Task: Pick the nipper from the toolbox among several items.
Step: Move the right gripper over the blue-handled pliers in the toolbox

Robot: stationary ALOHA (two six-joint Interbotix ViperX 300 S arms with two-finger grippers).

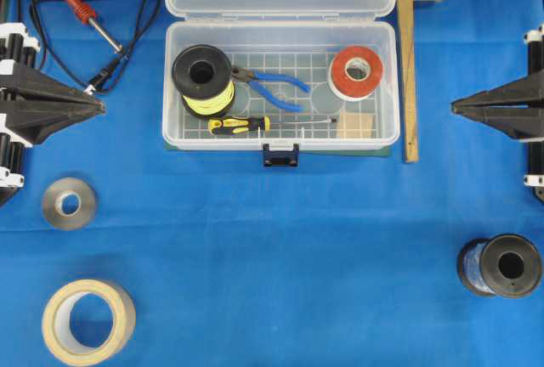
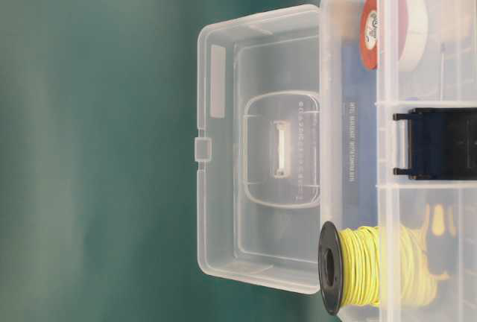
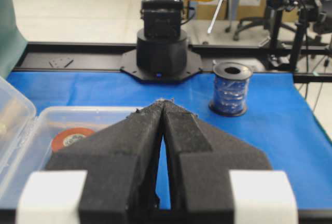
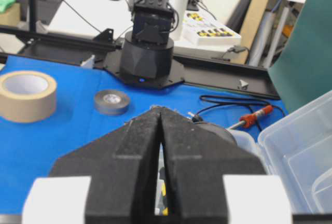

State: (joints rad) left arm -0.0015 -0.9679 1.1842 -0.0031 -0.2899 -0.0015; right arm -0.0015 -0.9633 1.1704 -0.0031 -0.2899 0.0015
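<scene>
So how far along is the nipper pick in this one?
Barely begun. Done: the toolbox lid is already open. In hand: nothing; the left gripper and right gripper sit shut and empty at the table's sides, apart from the box. Left: everything. The nipper lies inside on the grid floor, between the yellow wire spool and the red tape roll, above the screwdriver.

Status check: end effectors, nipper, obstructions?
Both end effectors, left and right, shut, empty, outside toolbox. Nipper inside, between yellow wire spool and screwdriver.
</scene>
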